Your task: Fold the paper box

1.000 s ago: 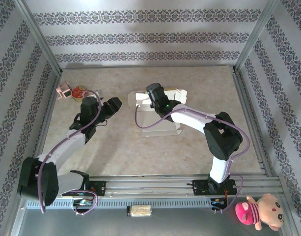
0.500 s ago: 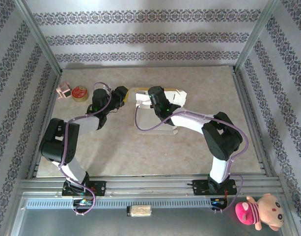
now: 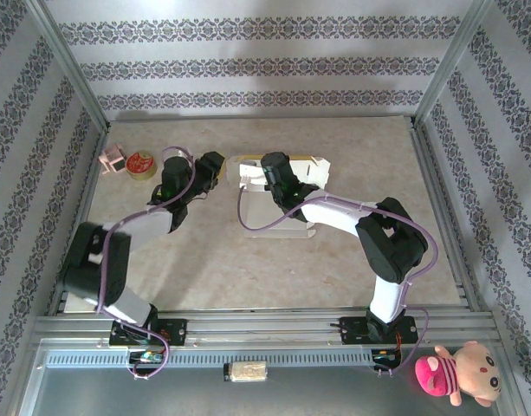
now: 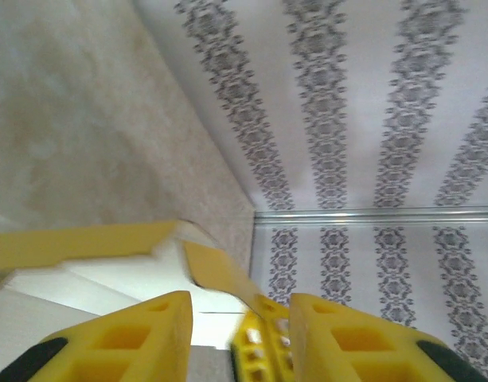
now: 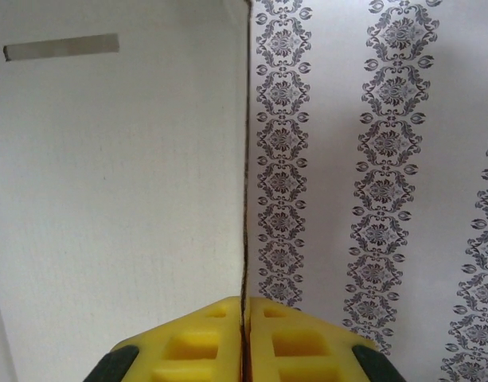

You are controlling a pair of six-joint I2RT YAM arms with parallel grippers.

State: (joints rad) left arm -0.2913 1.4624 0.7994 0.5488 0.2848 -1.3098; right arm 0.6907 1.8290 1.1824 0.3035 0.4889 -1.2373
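Toward the back of the worktop: paper box, partly folded, white face up.
Right claw: pinched shut on the box's sheet edge.
Left claw: jaws apart beside a yellow flap.
Handling: likely light, thin, easily bent; hold flaps near creases.

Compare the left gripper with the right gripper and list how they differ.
1. The left gripper has its fingers apart, while the right gripper has its fingers pressed together.
2. The right gripper pinches the edge of a white panel of the paper box. The left gripper has a yellow flap beyond its fingertips, not visibly clamped.

Shared: both have yellow fingers and both are at the box.
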